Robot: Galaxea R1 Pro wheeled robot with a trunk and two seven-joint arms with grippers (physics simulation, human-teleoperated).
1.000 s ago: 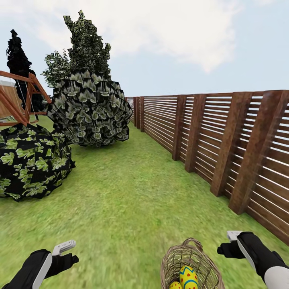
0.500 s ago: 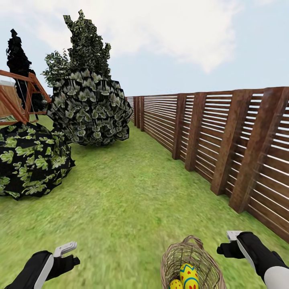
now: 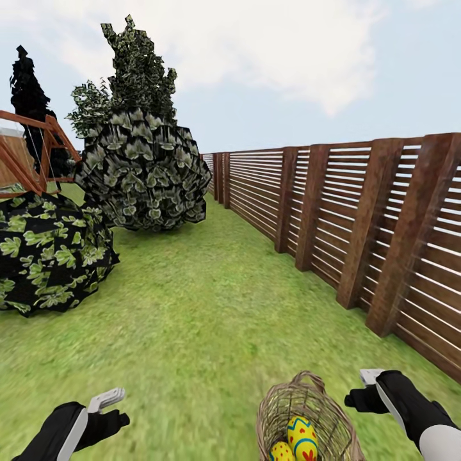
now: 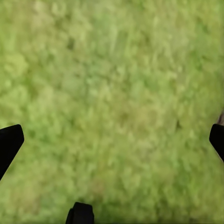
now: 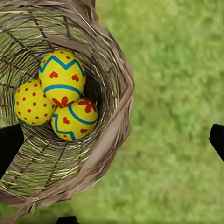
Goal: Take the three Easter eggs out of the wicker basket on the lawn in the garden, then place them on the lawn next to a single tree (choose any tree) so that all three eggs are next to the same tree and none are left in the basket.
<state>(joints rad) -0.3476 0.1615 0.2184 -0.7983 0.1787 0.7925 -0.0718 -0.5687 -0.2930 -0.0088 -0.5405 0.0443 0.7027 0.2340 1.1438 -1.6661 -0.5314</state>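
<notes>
- wicker basket [image 3: 306, 419] sits on the lawn [image 3: 205, 320], just inboard of the right gripper [image 3: 366, 387]; all three easter eggs [image 5: 60, 95] lie clustered inside.
- right gripper is the nearer one, fingers spread wide, holding nothing.
- left gripper [image 3: 102, 403] hovers well apart over bare grass, open and empty.
- fence [image 3: 358, 230] closes the right side; open grass lies ahead and left toward the bushes [image 3: 137, 173].

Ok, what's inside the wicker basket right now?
Three Easter eggs lie together inside the wicker basket, touching one another. The basket floor beneath them is covered, so anything under them can't be seen.
</notes>
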